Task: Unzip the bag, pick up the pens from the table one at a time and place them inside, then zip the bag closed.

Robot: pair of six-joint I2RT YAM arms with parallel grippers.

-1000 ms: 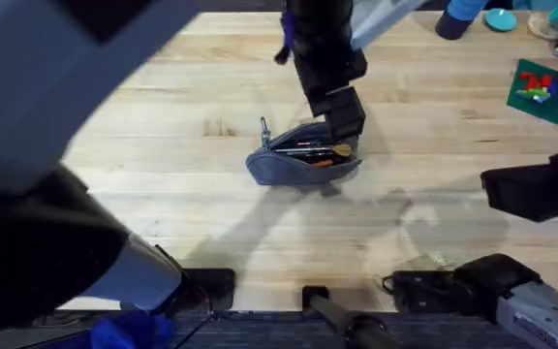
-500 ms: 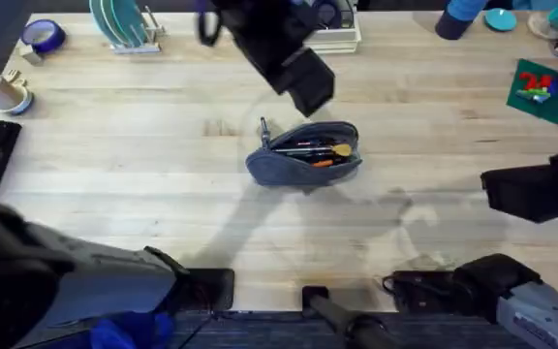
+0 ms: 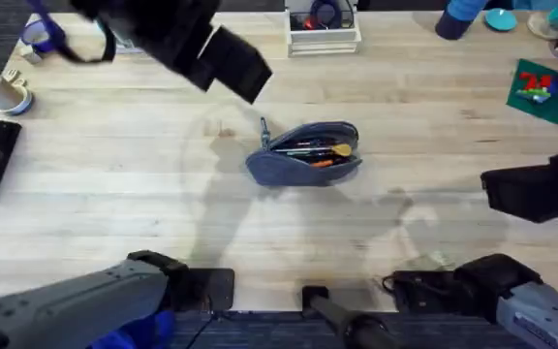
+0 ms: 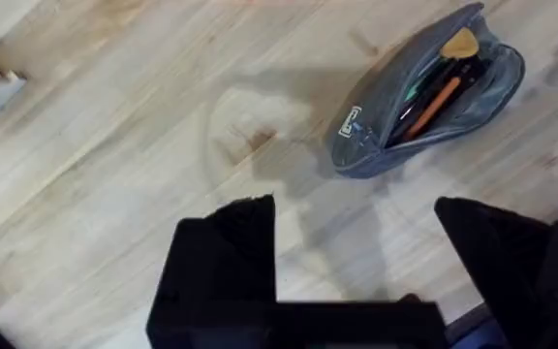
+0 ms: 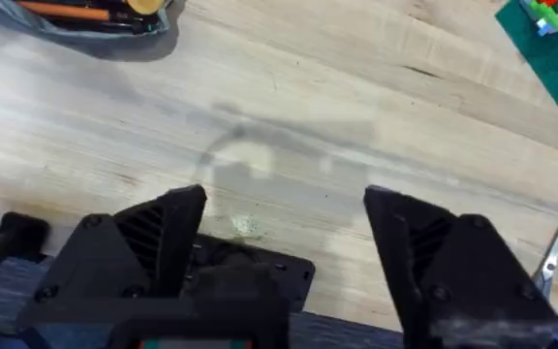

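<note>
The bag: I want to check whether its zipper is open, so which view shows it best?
The left wrist view: the bag lies whole and close, its mouth gaping, with an orange pen and dark pens inside. The overhead view shows it whole but farther off. The right wrist view catches one edge.

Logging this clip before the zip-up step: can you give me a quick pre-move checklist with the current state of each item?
1. Bag unzipped, mouth open: ok.
2. Pens inside the bag: ok, several seen through the opening.
3. No pen lying loose on the table near the bag: ok.
4. Left gripper open, holding nothing: ok.
5. Right gripper open, holding nothing: ok.
6. Zipper pull position: at the bag's left end in the overhead view.
</note>
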